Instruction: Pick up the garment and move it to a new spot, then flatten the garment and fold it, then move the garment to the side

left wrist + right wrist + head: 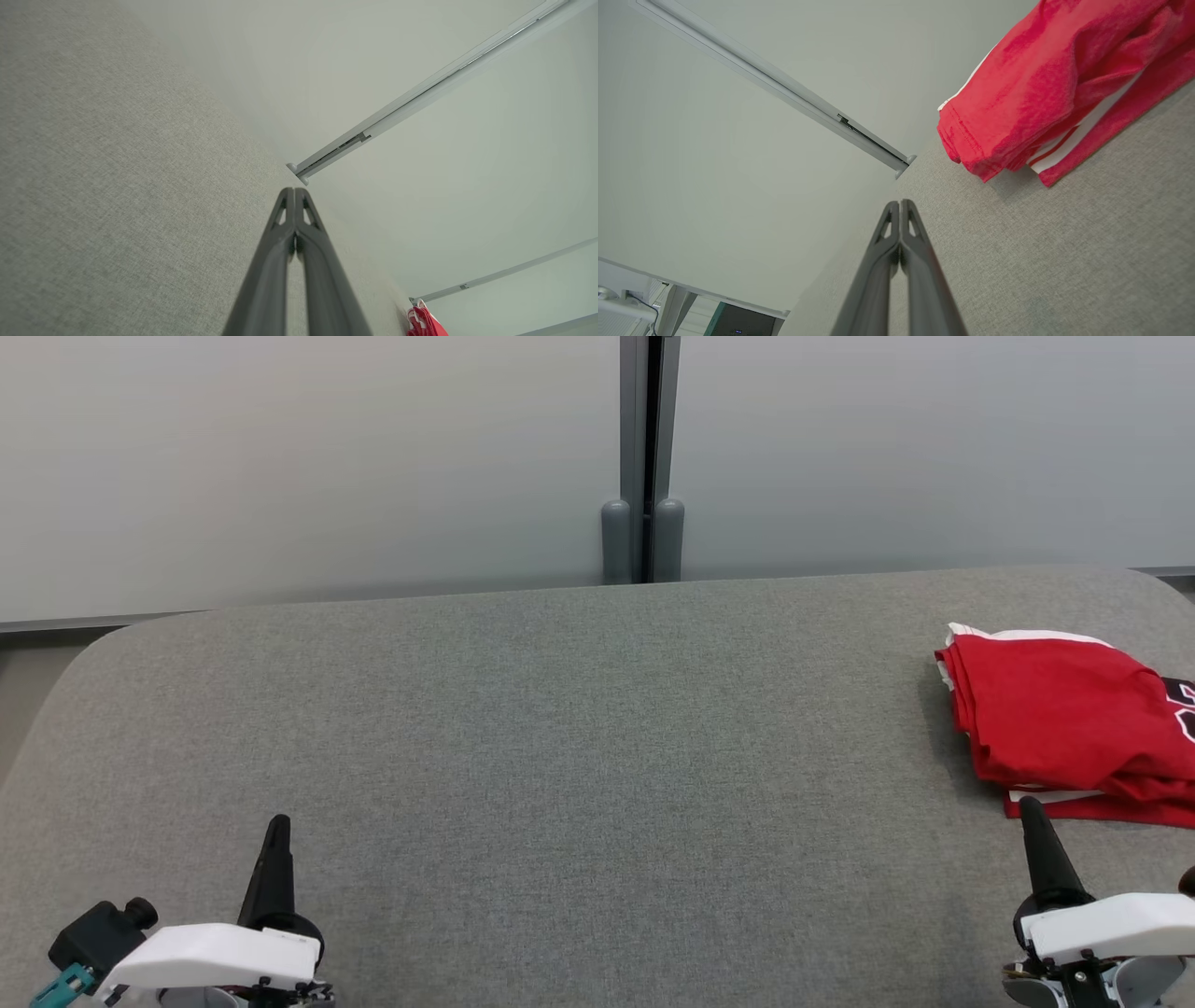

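Note:
The garment (1064, 723) is red with white stripes and a dark print, lying folded in a stack at the table's right edge; it also fills the upper right of the right wrist view as the garment (1045, 88) and peeks in as a small red garment (425, 322) in the left wrist view. My right gripper (1030, 805) is shut with nothing in it, its tip just in front of the garment's near hem. My left gripper (278, 823) rests shut and empty at the lower left, far from the cloth. In the wrist views the left gripper (294, 190) and right gripper (900, 202) show fingers pressed together.
A grey fabric-covered table (579, 747) with rounded corners spreads before me. Pale frosted panels with a grey post (644, 457) stand behind its far edge. A floor strip (28, 691) shows beyond the left corner.

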You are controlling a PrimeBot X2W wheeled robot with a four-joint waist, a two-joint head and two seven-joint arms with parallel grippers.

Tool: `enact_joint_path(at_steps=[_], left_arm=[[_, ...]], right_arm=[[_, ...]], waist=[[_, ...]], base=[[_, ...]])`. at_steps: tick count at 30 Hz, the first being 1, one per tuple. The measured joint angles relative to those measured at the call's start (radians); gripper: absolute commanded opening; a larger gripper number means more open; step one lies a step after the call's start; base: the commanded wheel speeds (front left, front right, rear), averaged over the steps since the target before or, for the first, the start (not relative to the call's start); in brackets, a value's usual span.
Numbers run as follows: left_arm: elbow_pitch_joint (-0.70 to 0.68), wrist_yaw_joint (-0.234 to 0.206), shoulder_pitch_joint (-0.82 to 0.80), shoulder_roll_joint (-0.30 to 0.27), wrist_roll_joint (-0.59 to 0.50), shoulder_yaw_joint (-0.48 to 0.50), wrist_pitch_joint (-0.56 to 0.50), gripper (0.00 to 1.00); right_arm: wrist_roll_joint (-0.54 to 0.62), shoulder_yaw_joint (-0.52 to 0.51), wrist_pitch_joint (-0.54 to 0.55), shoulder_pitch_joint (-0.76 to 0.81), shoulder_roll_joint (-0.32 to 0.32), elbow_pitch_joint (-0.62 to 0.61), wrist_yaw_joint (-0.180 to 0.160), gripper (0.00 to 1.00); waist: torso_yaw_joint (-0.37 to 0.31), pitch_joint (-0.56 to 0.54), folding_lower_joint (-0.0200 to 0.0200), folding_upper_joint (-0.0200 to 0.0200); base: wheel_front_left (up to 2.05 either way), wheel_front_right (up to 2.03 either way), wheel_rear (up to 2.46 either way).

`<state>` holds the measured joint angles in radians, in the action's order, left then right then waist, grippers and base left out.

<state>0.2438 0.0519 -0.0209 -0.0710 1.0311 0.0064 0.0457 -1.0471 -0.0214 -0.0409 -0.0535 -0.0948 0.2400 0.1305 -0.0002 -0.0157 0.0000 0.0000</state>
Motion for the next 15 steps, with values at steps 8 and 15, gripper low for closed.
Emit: enact_joint_path(at_steps=[8,15], left_arm=[[0.000,0.010,-0.010,0.004,0.092,0.016,-0.026,0.00],[0.000,0.019,-0.024,0.008,0.158,0.029,-0.044,0.00]], right_arm=[[-0.088,-0.013,0.024,-0.009,0.007,0.001,0.000,0.00],[-0.153,-0.026,0.042,-0.017,0.013,0.001,0.000,0.00]], waist=[[0.000,0.002,0.0000,0.0000],[0.000,0.004,0.0000,0.0000]], base=[[0.00,0.00,0.00],[0.00,0.00,0.00]])
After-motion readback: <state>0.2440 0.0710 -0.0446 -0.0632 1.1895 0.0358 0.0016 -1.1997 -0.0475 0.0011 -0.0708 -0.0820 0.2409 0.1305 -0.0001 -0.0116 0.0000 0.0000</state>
